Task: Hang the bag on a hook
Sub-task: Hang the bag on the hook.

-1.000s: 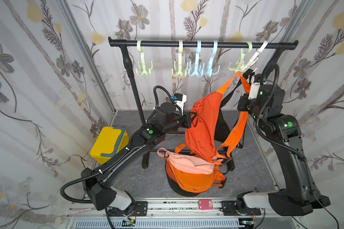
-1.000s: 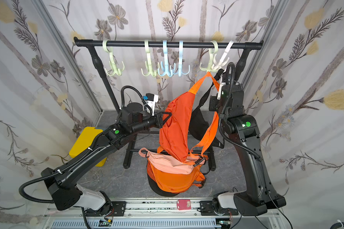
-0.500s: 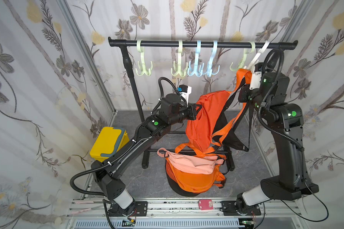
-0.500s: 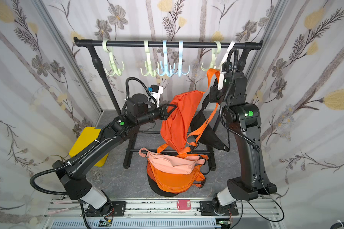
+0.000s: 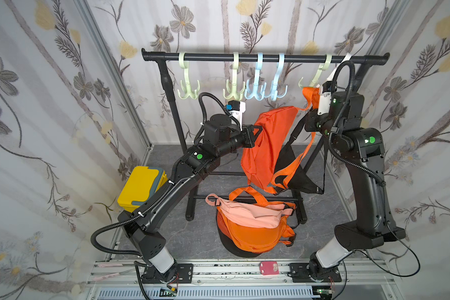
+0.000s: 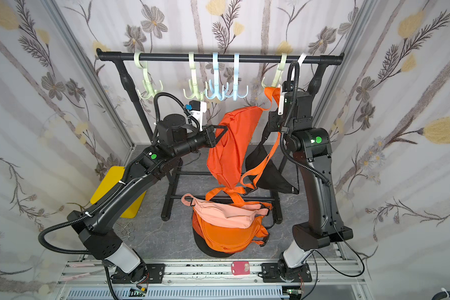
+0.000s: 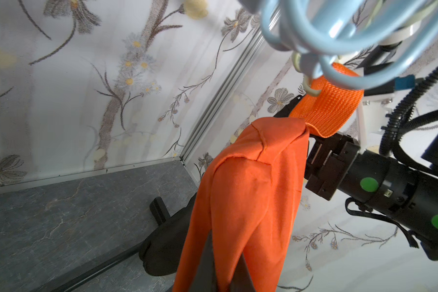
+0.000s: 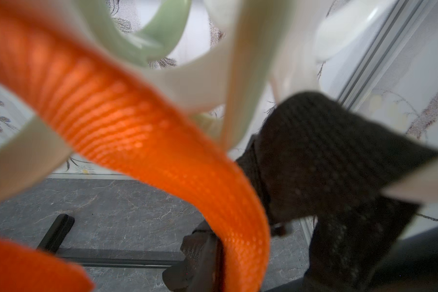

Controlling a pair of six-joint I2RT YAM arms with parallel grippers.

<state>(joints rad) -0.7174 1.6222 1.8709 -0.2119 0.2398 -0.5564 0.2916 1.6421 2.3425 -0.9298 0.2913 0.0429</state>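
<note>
Orange strap (image 5: 309, 94), clamped in right hand (image 8: 216, 255), held at pale-green hook (image 5: 320, 74) for looping; left hand (image 5: 258, 130), clamped on sling bag (image 5: 268, 145), presumably bears weight.

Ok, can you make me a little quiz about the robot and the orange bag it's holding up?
1. Which gripper holds the strap of the orange bag up near the hooks?
A) left gripper
B) right gripper
C) neither
2. True or false: the yellow box hangs from the rail.
3. How many blue hooks are on the rail?

Key
1. B. The left gripper pinches the cloth of the orange bag instead.
2. False. It sits on the floor.
3. Two.
</note>
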